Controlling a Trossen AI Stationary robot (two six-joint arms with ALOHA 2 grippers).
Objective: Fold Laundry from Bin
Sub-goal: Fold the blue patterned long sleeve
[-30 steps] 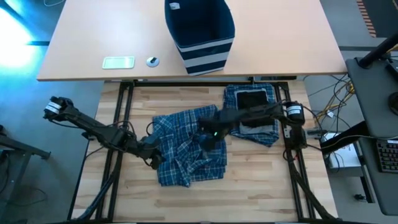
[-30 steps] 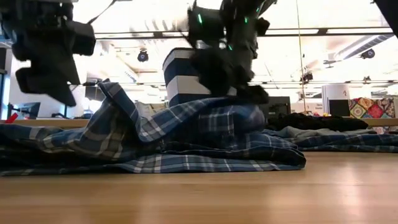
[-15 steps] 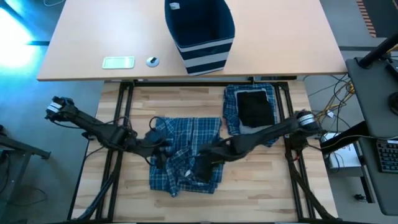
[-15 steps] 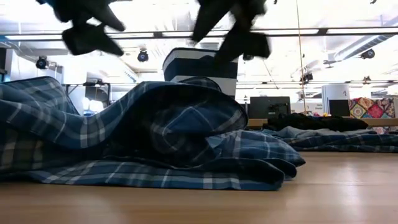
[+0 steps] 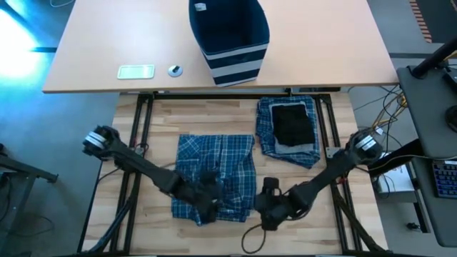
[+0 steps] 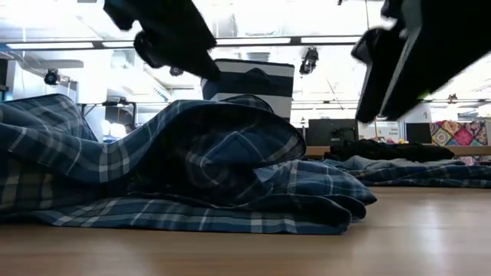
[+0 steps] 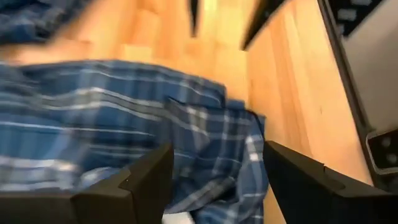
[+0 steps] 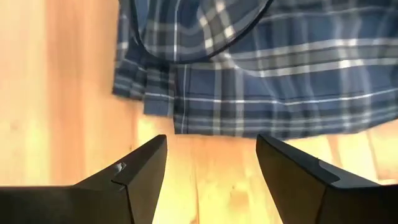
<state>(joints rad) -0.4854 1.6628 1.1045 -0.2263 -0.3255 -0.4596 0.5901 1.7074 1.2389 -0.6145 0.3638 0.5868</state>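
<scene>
A blue-and-white plaid garment [image 5: 214, 171] of the laundry lies folded in a rough rectangle on the middle of the wooden table; in the low view it shows as a humped fold [image 6: 215, 146]. My left gripper [image 5: 208, 203] hovers open over its near part [image 7: 205, 143], above the cloth [image 6: 173, 38]. My right gripper [image 5: 268, 207] stands open over bare wood just right of the garment's near corner [image 8: 186, 112], clear of it. At the back right lies a folded stack [image 5: 289, 128], a black piece on top of plaid. The bin [image 5: 228, 32] stands on the far table.
On the far table lie a pale green flat object [image 5: 136, 71] and a small round one [image 5: 175, 70]. A cable loop [image 5: 253, 239] hangs at the table's near edge. Bare wood shows left of the garment and along the near right [image 5: 314, 228].
The plaid garment has gone from a rumpled spread to a narrower folded rectangle and has lain still for the last half second. My right gripper has swept from the garment's far part toward the near edge and off the cloth. My left gripper has moved toward the right and near.
</scene>
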